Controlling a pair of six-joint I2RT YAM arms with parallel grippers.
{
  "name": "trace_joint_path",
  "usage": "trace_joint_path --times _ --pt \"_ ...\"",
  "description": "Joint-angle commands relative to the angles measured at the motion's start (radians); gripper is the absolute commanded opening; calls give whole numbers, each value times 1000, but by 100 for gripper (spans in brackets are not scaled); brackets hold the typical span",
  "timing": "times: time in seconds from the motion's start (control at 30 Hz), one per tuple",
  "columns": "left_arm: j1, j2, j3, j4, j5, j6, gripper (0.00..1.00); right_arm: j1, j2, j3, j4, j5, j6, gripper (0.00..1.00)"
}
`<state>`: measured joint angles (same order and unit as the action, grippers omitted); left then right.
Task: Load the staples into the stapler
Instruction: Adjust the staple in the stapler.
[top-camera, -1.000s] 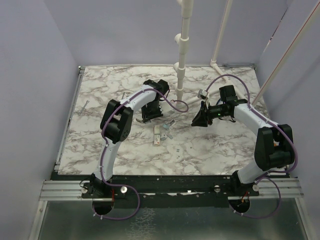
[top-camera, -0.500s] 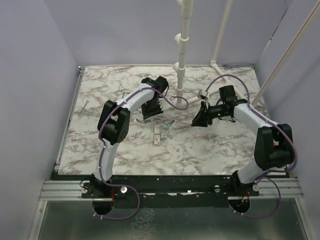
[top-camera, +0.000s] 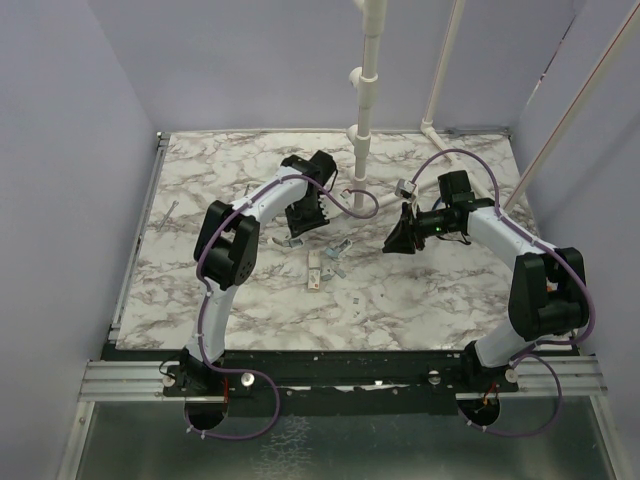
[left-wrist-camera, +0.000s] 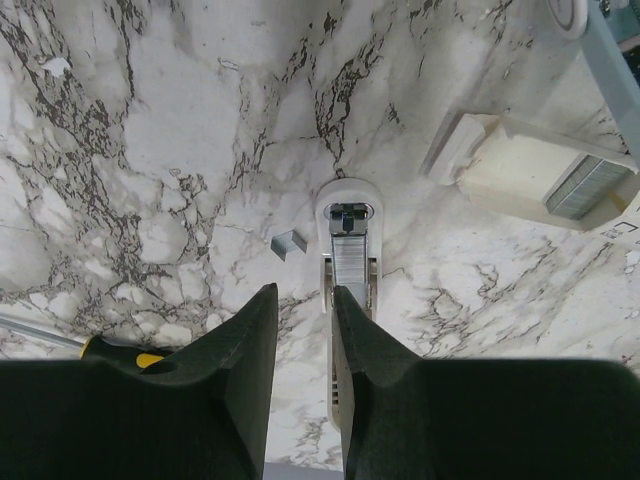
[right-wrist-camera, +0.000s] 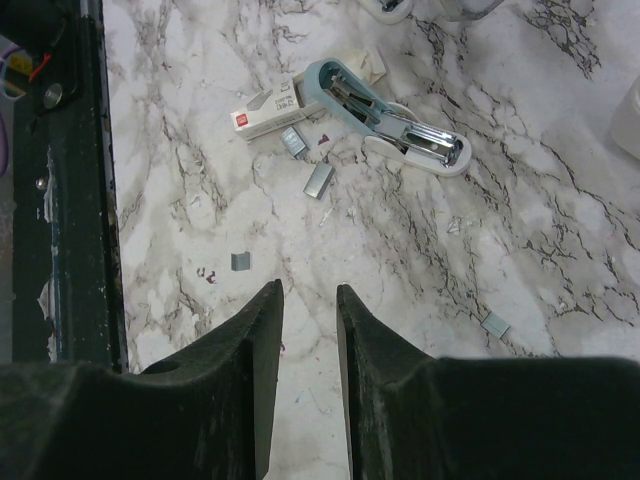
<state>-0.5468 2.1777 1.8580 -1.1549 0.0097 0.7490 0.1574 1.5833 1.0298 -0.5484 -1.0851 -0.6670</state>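
The stapler (right-wrist-camera: 385, 115) (top-camera: 340, 249) lies hinged wide, teal top to one side and chrome rail on the white base. Short strips of staples (right-wrist-camera: 318, 180) lie loose beside it. My right gripper (right-wrist-camera: 308, 287) (top-camera: 392, 243) hovers open to its right, nothing between the fingers. My left gripper (left-wrist-camera: 305, 290) (top-camera: 300, 222) is open low over the marble. A white rounded piece with a silvery staple-filled channel (left-wrist-camera: 348, 255) (top-camera: 290, 240) lies beside and partly under its right finger, not between the jaws. A single small staple bit (left-wrist-camera: 288, 243) sits just ahead.
A small white box with a red label (right-wrist-camera: 268, 112) (top-camera: 316, 272) touches the stapler. A cream box showing a block of staples (left-wrist-camera: 530, 175) is at the upper right of the left wrist view. A black-and-yellow tool handle (left-wrist-camera: 120, 350) lies left. White pipe stand (top-camera: 360, 150) behind.
The left gripper has barely moved, the white piece still partly beneath it. The right arm has stayed still.
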Motion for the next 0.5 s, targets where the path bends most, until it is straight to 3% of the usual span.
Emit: trace_joint_path --times 0.0,0.47 --pt "3 0 -2 15 48 -11 30 1 4 29 -22 2 -17 32" --pt "3 17 -41 9 53 -2 30 1 10 31 -25 4 -20 32"
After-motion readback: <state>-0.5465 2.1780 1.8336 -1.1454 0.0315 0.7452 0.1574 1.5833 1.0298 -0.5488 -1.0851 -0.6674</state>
